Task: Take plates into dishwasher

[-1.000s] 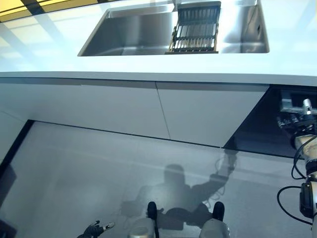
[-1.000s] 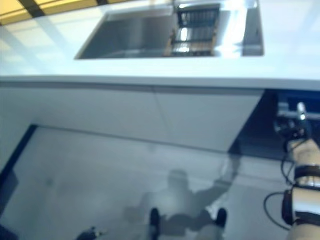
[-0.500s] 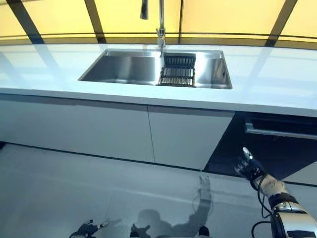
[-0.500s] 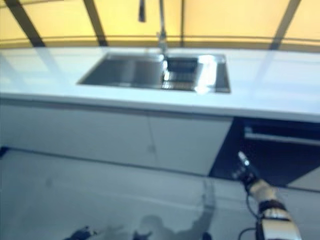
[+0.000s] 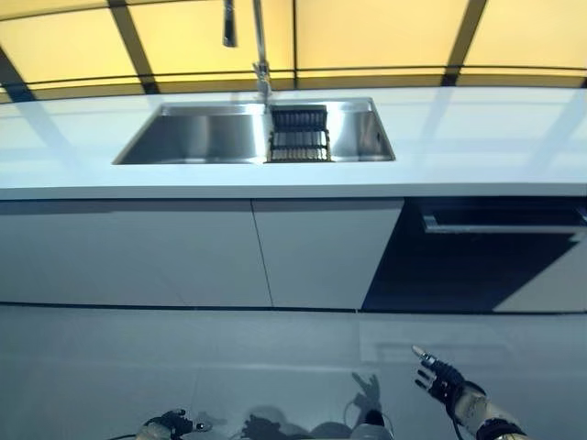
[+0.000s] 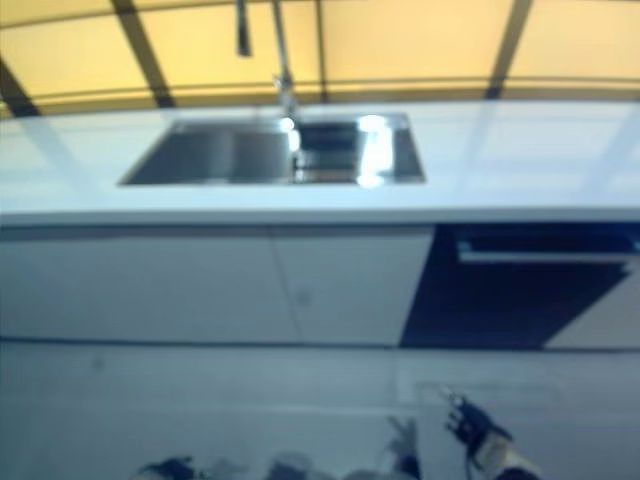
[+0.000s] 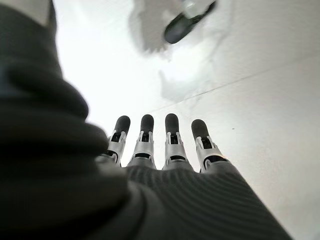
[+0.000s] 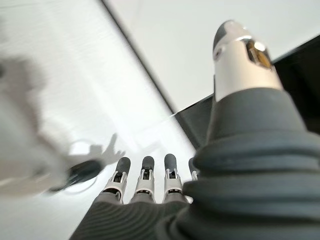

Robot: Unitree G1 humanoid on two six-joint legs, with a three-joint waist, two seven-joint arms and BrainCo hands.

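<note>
I am looking down at a kitchen counter [image 5: 477, 137] with a steel sink [image 5: 206, 137] set into it. A dark dish rack [image 5: 298, 135] sits inside the sink below the tall faucet [image 5: 260, 46]; its long axis runs from the faucet toward me, and I cannot make out any plates in it. To the right of the pale cabinet doors [image 5: 183, 252], the dark dishwasher [image 5: 477, 257] front sits under the counter, with a long horizontal handle [image 5: 500, 227] running left to right along its top edge.

My right hand [image 5: 440, 378] hangs low above the floor [image 5: 183, 357], well short of the dishwasher. Its fingers are spread and straight, holding nothing and touching nothing. My left hand [image 5: 170, 425] shows at the bottom edge, low and off to the left.

The left wrist view gives what the head views cannot: the left hand's fingers [image 7: 171, 142] extended side by side, empty, over bare floor. The right wrist view shows the right hand's fingers [image 8: 145, 180] likewise straight, thumb [image 8: 240, 57] raised apart, with the dishwasher's dark lower corner beyond.
</note>
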